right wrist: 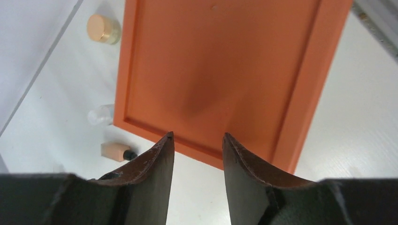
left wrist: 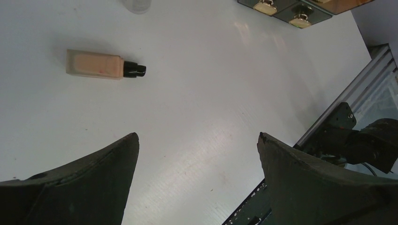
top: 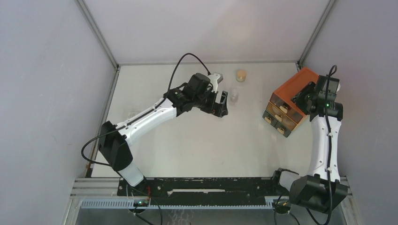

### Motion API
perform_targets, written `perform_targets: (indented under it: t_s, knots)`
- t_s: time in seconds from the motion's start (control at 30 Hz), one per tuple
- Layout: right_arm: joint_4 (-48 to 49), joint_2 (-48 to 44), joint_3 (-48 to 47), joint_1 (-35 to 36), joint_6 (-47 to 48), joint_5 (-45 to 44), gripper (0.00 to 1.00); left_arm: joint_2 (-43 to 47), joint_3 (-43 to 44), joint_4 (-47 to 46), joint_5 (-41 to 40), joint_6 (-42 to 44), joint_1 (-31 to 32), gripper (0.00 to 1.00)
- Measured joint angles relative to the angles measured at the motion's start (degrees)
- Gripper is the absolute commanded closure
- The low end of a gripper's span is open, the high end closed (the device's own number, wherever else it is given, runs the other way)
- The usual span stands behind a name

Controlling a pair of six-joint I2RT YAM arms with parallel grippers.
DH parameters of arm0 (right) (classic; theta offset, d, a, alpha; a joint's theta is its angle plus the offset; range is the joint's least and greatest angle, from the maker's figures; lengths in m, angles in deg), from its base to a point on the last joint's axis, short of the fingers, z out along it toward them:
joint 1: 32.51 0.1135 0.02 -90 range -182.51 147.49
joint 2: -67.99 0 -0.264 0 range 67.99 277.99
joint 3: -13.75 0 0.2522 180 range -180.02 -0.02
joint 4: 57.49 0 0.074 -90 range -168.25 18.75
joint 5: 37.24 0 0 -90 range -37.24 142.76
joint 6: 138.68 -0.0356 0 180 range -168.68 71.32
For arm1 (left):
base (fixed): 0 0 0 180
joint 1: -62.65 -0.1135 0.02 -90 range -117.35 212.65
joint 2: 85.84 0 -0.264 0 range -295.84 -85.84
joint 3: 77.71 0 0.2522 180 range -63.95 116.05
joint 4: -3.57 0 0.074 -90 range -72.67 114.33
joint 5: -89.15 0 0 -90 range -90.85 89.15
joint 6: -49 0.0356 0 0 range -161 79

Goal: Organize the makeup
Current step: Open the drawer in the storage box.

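A peach bottle with a black cap (left wrist: 96, 64) lies on its side on the white table; it also shows in the right wrist view (right wrist: 116, 151). In the top view it is hidden under my left arm. My left gripper (left wrist: 198, 136) is open and empty, above the table and a little short of the bottle; in the top view it is mid-table (top: 219, 107). A small clear jar (top: 233, 96) and a gold-lidded jar (top: 241, 75) stand beyond it. My right gripper (right wrist: 197, 135) is open and empty, hovering over the orange box top (right wrist: 225, 70).
The orange-topped box of clear drawers (top: 290, 101) stands at the right, drawers shut with tan knobs (left wrist: 266, 6). Grey walls close in the table at the back and both sides. A black rail (top: 211, 187) runs along the near edge.
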Motion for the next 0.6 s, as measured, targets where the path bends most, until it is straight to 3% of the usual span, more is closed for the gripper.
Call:
perform_targets:
  t_s: [0.4, 0.6]
  knots:
    - [-0.7, -4.9, 0.3, 1.9, 0.3, 3.7, 0.47, 3.8, 0.0, -3.4, -1.6, -0.4, -2.1, 0.00]
    - [-0.6, -4.8, 0.2, 2.2, 0.8, 2.8, 0.47, -3.8, 3.6, -9.4, 3.8, -5.4, -1.3, 0.00]
